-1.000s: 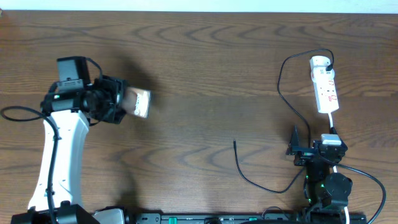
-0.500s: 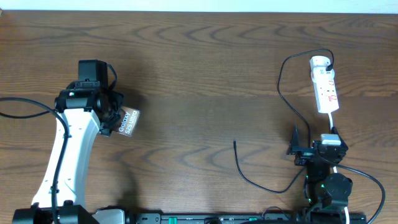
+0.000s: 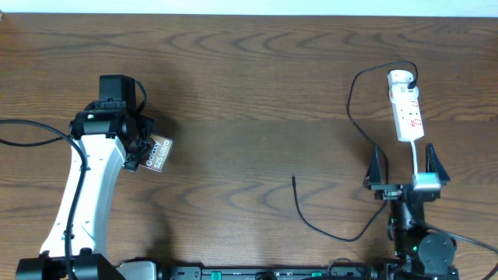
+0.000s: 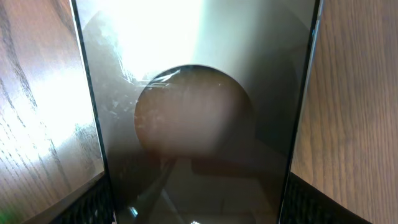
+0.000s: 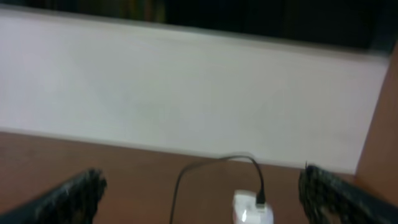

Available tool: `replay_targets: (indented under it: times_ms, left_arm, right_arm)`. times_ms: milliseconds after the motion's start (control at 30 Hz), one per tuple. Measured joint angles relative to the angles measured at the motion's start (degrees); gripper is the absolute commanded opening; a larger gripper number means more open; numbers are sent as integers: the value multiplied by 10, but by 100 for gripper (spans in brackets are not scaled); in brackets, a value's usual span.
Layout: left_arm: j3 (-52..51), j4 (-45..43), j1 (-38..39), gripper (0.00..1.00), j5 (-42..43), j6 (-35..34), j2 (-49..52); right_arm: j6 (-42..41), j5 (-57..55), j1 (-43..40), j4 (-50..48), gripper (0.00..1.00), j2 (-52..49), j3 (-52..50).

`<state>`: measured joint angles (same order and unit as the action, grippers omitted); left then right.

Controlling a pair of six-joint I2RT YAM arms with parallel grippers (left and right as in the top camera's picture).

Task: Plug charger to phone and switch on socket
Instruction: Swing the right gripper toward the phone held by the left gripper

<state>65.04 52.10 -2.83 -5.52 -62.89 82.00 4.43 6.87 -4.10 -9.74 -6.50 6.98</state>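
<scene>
My left gripper [image 3: 146, 149] is shut on the phone [image 3: 159, 154], a dark bronze slab with white lettering held above the left side of the table. In the left wrist view the phone's glossy face [image 4: 199, 124] fills the frame between my two fingers [image 4: 93, 202]. The socket [image 3: 406, 109], a white power strip, lies at the far right. The charger [image 3: 352, 101], a thin black cable, runs from the strip's far end and curls to a free tip [image 3: 294, 179] mid-table. My right gripper [image 3: 405, 165] stands open just in front of the socket [image 5: 252, 210], with nothing between its jaws.
The strip's white cord [image 3: 416, 155] runs back under my right gripper. A pale wall [image 5: 186, 93] borders the table's far edge. Black cabling [image 3: 23, 140] trails from my left arm at the left edge. Bare wooden table [image 3: 257, 109] lies between the two arms.
My left arm has swung the phone down and left, turning its lettered face up. My right gripper has turned so its spread fingers now flank the strip's cord, facing the socket.
</scene>
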Motion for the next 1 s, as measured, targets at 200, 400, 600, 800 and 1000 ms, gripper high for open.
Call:
replay_targets:
  times_ms: [200,400,600,800,1000]
  left_arm:
    - [0,1,0,7,0,4,0]
    - [0,0,0,7,0,4,1]
    - [0,2,0,7,0,4,1]
    - [0,6,0,8,2,-3,1]
    - [1,7,0,7,17,-36,1]
  right_arm:
    - [0,44,0,146,99,-212,237]
    - [-41,208,0,288,99,-490,495]
    - [-72,538,1,243,99,-750,644]
    - [-136,716,30,110,99,-919,658]
    - [-309,711,100,2,99,-1043,659]
